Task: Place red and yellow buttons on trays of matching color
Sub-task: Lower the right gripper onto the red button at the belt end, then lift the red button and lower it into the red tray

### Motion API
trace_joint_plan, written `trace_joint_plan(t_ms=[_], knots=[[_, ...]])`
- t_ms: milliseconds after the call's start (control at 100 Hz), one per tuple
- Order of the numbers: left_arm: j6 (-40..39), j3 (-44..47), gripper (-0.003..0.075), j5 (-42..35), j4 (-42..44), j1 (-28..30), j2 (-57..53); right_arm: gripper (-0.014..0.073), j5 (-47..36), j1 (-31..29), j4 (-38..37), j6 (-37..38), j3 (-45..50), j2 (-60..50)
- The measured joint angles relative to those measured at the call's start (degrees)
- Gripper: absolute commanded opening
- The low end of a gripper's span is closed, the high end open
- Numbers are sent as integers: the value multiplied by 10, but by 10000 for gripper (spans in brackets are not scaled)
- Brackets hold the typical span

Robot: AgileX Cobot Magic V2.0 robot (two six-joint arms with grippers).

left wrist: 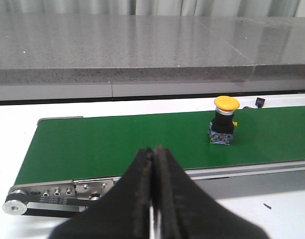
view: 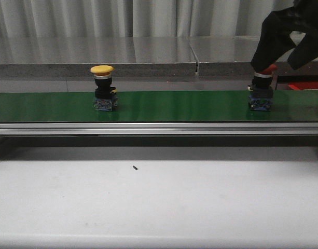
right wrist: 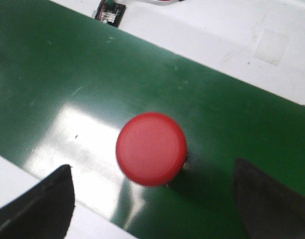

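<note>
Right gripper (right wrist: 152, 199) poised over red button (right wrist: 151, 148)
Jaws are spread wide, holding nothing; the button is stood upright on the belt (view: 174, 106), cap up.

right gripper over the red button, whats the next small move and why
Probably lower the right gripper straight down and close. Its fingers are spread wide on either side of the red button, which stands upright on the green belt, and nothing is gripped yet. The cap sits roughly centred between them, so little sideways correction looks needed.
</note>
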Motion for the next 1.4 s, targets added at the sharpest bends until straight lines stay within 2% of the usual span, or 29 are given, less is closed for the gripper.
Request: trace_joint_plan(t_ms=[150, 220, 290, 360, 410, 460, 720, 990, 1170, 1400], knots=[[0, 0, -19, 0, 0, 0, 0, 633, -12, 0, -11, -1, -24, 33], [0, 0, -19, 0, 0, 0, 0, 591, -14, 0, -17, -1, -32, 45], [0, 0, -19, 0, 0, 0, 0, 466, -14, 0, -20, -1, -39, 53], [0, 0, -19, 0, 0, 0, 0, 283, -14, 0, -21, -1, -40, 58], [0, 0, -19, 0, 0, 0, 0, 199, -8, 0, -24, -1, -41, 59], [0, 0, -19, 0, 0, 0, 0, 160, -2, 0, -25, -1, -41, 59], [0, 0, -19, 0, 0, 0, 0, 157, 49, -17, -30, 18, -87, 63], [0, 0, -19, 0, 0, 0, 0, 157, 87, -104, -31, 36, -220, 78], [0, 0, -19, 0, 0, 0, 0, 157, 96, -163, -36, 50, -317, 130], [0, 0, -19, 0, 0, 0, 0, 157, 103, -196, -36, 59, -420, 240]])
